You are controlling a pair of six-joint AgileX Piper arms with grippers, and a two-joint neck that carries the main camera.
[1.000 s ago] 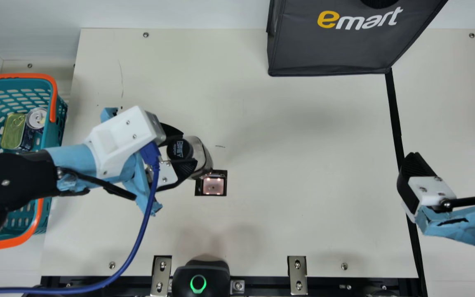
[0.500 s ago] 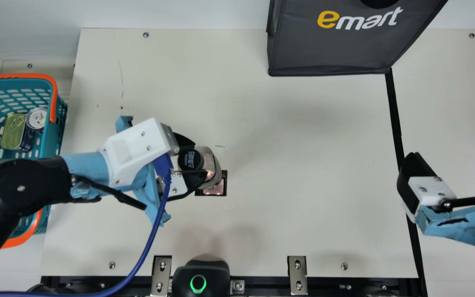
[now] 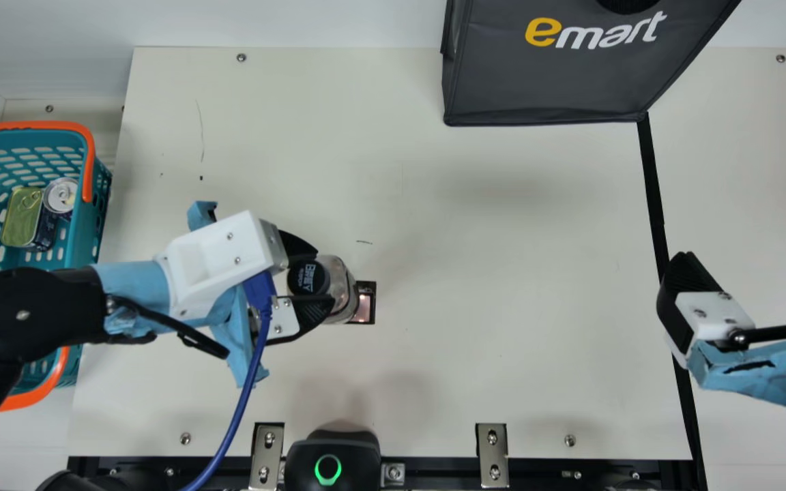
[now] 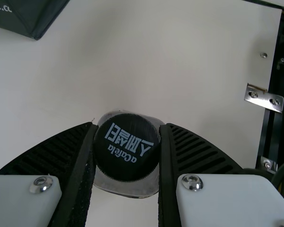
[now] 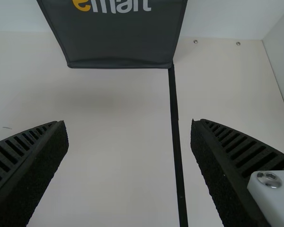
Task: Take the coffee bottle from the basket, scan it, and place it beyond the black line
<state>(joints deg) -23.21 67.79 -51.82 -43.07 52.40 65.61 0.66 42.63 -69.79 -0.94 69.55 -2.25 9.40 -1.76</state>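
Well, the teal basket [image 3: 89, 235] sat well to the left of the scanner window [image 3: 364, 307]. In it, a flat can with a gold top [image 3: 23, 215] and a round can with a silver top [image 3: 61, 194] stood side by side. The left arm [image 3: 45, 307] hung over the near part of the basket. The left hand [image 3: 323, 276] was pinching the coffee bottle [image 3: 344, 283] by its black cap, and the bottle hid some of the window. A blue cord [image 3: 246, 402] ran down left of the window.

Behind the window and to the right stood a big dark bag [image 3: 543, 85]; I could not see inside. Nearer than the window, a black box with a green ring [image 3: 330, 467] sat at the bench's [image 3: 502, 273] edge. The bench stretched wide from the window to the black line [image 3: 652, 191], well to its right. The right hand [image 3: 748, 262] was out that way too, spread apart.
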